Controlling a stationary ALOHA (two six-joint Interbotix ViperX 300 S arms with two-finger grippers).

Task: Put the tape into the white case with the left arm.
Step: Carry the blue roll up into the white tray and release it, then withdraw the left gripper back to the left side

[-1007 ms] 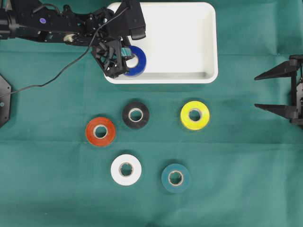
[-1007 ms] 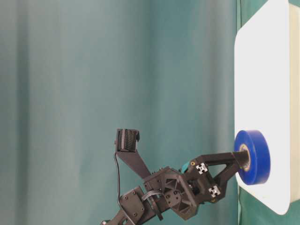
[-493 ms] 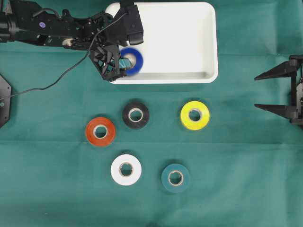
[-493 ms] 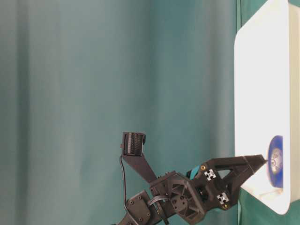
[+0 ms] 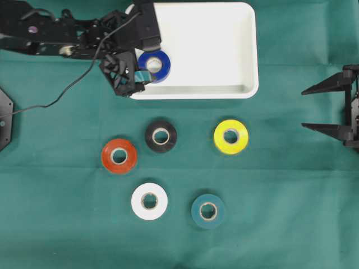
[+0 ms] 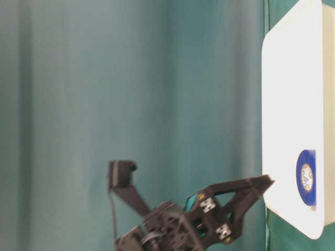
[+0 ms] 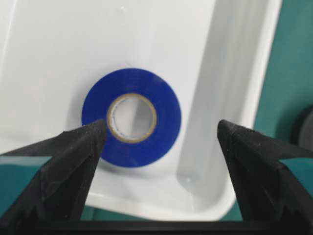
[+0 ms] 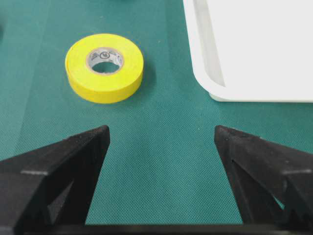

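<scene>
Blue tape roll lies flat inside the white case, near the case's front-left corner, close to the front rim. Left gripper sits at that same corner, fingers spread wide w/ nothing between them; in the wrist view both black fingertips flank the roll w/o gripping it. Left arm stretches along the far-left edge of the green tablecloth, black cable trailing behind.

Right gripper hangs at the cloth's right edge, jaws also apart, holding nothing.

Five more rolls rest on the cloth in front of the case: black, yellow, orange-red, white, teal. All lie flat, none touching another. Yellow roll is nearest the case's front-right corner.
</scene>
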